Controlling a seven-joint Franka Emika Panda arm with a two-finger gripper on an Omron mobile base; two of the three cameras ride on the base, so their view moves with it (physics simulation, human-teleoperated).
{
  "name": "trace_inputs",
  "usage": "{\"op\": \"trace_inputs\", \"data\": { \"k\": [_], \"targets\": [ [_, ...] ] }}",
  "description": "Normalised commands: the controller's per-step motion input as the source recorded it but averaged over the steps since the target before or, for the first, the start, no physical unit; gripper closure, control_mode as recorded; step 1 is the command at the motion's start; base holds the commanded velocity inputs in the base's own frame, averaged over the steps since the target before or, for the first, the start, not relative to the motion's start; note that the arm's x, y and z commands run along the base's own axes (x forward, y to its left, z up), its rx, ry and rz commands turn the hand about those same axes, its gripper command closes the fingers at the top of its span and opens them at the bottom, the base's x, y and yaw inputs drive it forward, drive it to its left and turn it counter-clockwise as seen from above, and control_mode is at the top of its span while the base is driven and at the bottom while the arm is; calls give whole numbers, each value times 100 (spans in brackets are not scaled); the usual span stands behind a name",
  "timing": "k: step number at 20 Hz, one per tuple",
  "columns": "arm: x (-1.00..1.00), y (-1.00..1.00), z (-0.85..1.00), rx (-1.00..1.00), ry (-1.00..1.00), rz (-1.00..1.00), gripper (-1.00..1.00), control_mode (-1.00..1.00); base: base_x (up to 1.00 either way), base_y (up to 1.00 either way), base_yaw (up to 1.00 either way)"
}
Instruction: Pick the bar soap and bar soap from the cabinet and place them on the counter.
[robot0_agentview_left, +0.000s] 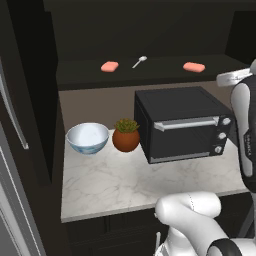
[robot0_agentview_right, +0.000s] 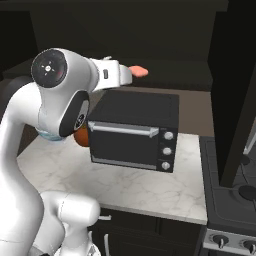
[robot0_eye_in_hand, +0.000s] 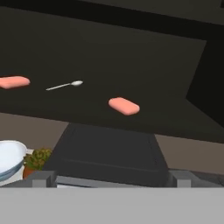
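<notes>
The dark cabinet (robot0_agentview_left: 150, 30) stands open above the marble worktop (robot0_agentview_left: 125, 185). On its shelf lie two flat salmon-pink bar soaps, the left bar soap (robot0_agentview_left: 109, 66) and the right bar soap (robot0_agentview_left: 194, 67), well apart, with a small silver spoon (robot0_agentview_left: 139, 61) between them. The end effector (robot0_eye_in_hand: 111, 177), jaws wide and empty, hovers short of the right bar, its fingertips cut off.

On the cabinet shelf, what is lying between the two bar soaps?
A small silver spoon lies on the cabinet shelf between the left bar soap and the right bar soap, touching neither. The left base view and the hand view both show it.
</notes>
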Motion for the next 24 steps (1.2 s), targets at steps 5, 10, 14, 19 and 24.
{"op": "trace_inputs", "data": {
  "k": [5,10,14,19,24],
  "targets": [
    [19,7,0,0,0,0,-100,-100,0,0,0],
    [19,0,0,0,0,-1,-100,-100,0,0,0],
    [25,0,0,0,0,-2,-100,-100,0,0,0],
    [26,0,0,0,1,0,-100,-100,0,0,0],
    [27,0,0,0,3,0,-100,-100,0,0,0]
  ]
}}
